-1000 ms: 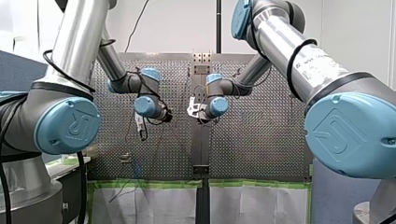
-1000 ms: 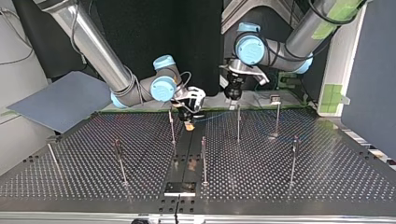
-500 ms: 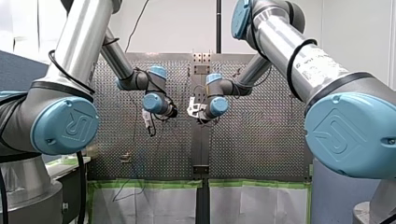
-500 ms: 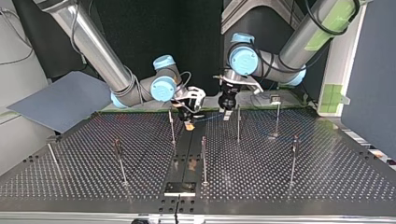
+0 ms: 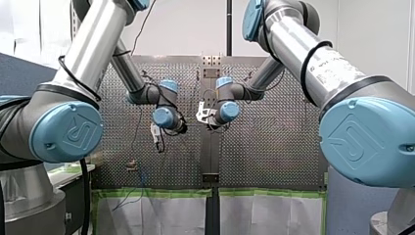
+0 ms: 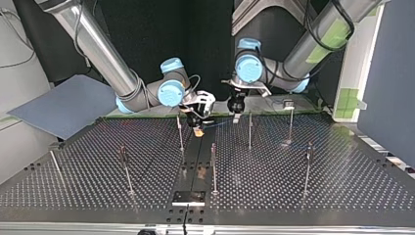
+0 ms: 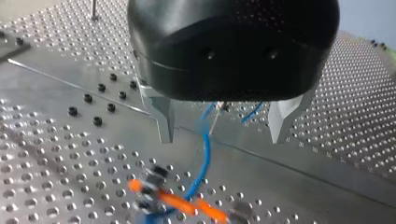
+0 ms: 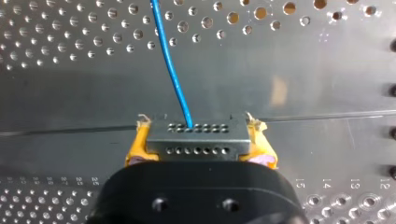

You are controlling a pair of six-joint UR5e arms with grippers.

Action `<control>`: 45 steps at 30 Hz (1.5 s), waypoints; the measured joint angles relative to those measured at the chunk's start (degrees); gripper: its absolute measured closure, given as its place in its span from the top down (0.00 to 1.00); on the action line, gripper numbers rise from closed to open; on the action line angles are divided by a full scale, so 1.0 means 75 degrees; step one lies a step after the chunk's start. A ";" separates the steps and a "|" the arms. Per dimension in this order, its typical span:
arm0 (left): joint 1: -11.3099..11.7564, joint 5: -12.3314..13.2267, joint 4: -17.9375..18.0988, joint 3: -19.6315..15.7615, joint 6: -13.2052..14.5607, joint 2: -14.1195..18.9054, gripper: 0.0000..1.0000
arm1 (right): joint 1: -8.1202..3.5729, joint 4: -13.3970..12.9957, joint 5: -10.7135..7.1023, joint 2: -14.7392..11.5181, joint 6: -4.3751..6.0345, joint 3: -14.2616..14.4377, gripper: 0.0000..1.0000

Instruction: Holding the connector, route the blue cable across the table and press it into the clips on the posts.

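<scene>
My right gripper [image 8: 198,144], yellow-padded, is clamped on the grey connector [image 8: 196,137] near the middle of the arm-side edge of the perforated table [image 6: 342,186]. My left gripper [image 7: 223,133] hangs spread above the blue cable [image 7: 205,154]. Closing off-centre could miss it.

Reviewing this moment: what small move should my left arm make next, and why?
Probably lower my left gripper and close it on the blue cable. Its metal fingers stand open, with the cable passing between and ahead of them, ungripped. My right gripper is shut on the connector, which anchors that end, so a second grasp would likely help guide the cable.
</scene>
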 joint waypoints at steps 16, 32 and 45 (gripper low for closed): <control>-0.0023 -0.0233 -0.0050 0.0825 -0.0189 -0.0746 1.00 | -0.0001 0.0002 0.0000 -0.0004 0.0000 0.0000 0.00; -0.0134 -0.0957 -0.0156 0.1248 0.0065 -0.0892 0.00 | -0.0022 -0.0012 0.0000 -0.0006 0.0000 -0.0003 0.00; -0.0190 -0.0809 -0.0267 0.1241 -0.0088 -0.0605 0.00 | -0.0032 0.0248 -0.0021 -0.0166 -0.0067 -0.0168 0.00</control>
